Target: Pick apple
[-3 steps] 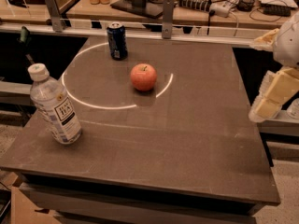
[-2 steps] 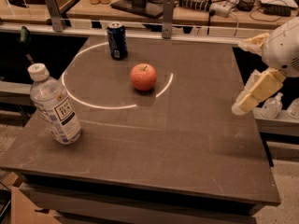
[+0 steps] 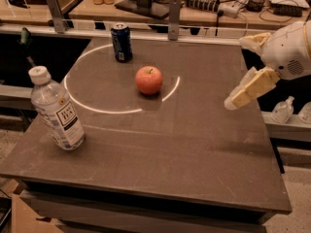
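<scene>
Apple (image 3: pixel 149 79) on table (image 3: pixel 194 154), just in front of can (image 3: pixel 121 41). My gripper (image 3: pixel 234 100) hovers over the right edge, well apart from apple; it's open.

Gripper (image 3: pixel 237 95) right of apple (image 3: pixel 148 79); open table (image 3: pixel 194 144) between.

On the table (image 3: pixel 194 169), a blue can (image 3: pixel 121 42) stands far back, a water bottle (image 3: pixel 56 109) front-left.

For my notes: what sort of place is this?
Likely a robotics lab: a cable-strewn workbench behind the dark table, an apple, can and water bottle on it, and the gripper hovering above its right edge.
</scene>
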